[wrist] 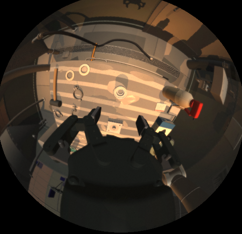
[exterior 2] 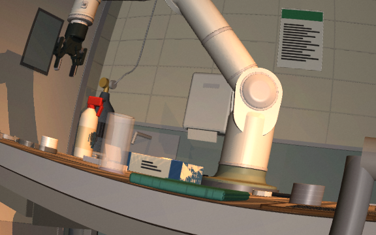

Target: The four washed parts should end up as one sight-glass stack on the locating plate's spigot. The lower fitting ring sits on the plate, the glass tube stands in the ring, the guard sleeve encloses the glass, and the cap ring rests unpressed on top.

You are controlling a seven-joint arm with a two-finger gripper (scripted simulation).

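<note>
My gripper hangs high above the left part of the bench, open and empty. Far below it, seen from the wrist camera, a square locating plate with a centre hole lies between the fingers' outlines. A pale ring with a raised centre sits further out on the striped bench top, and two flat rings lie side by side to its left. In the side camera a translucent tube stands upright near the front edge, and a short metal cylinder sits to its left.
The bench's curved front edge runs below the parts. A white spray bottle with a red trigger, a blue and white box, a green mat and a grey puck stand along it. A mallet lies left.
</note>
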